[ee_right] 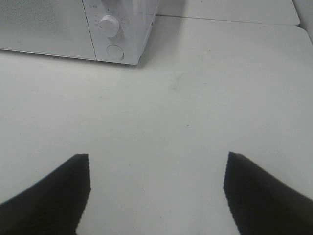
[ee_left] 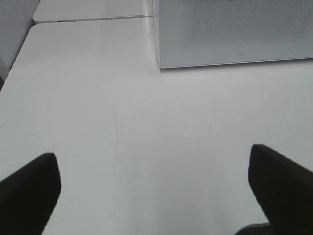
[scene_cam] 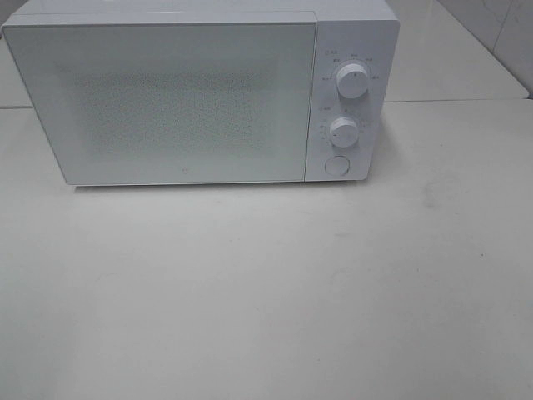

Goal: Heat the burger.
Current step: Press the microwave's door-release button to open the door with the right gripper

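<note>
The burger is out of view in every frame. A white microwave (scene_cam: 200, 92) stands at the back of the white table (scene_cam: 266, 292) with its door shut; two knobs (scene_cam: 353, 83) and a round button (scene_cam: 336, 165) sit on its right panel. Neither arm shows in the high view. In the left wrist view my left gripper (ee_left: 154, 181) is open over bare table, its dark fingers (ee_left: 29, 191) wide apart, the microwave's corner (ee_left: 230, 34) ahead. My right gripper (ee_right: 156, 188) is open too, with nothing between its fingers (ee_right: 54, 196), facing the microwave's control panel (ee_right: 115, 36).
A seam between two table tops (scene_cam: 458, 101) runs behind the microwave. A tiled wall shows at the far right corner (scene_cam: 508, 33). A faint smudge marks the table right of the microwave (ee_right: 177, 82).
</note>
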You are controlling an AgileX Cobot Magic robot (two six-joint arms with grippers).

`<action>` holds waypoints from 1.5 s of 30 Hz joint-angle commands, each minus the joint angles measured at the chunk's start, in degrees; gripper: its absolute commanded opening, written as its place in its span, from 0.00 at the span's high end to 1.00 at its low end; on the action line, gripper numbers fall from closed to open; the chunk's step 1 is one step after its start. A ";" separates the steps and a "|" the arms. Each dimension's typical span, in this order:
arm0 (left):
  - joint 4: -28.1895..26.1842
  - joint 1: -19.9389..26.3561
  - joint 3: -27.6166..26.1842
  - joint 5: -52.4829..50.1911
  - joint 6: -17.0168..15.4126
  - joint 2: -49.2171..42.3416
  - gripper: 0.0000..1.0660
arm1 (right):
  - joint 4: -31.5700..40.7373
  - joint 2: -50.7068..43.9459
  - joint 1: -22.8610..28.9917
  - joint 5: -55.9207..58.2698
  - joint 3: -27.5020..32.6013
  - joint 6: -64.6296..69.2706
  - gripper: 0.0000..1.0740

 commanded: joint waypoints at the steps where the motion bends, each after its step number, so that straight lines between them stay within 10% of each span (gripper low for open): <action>1: 0.00 -0.06 0.11 -0.97 -0.46 -1.09 0.08 | -0.11 -1.43 -0.23 -1.09 -0.40 0.11 0.30; 36: 0.00 -0.06 0.11 -0.97 -0.46 -1.09 0.08 | -0.06 38.39 -0.23 -41.37 -2.29 -0.11 0.30; 45: 0.00 -0.06 0.11 -0.97 -0.46 -1.09 0.08 | 0.34 48.24 -0.23 -65.09 5.84 0.46 0.30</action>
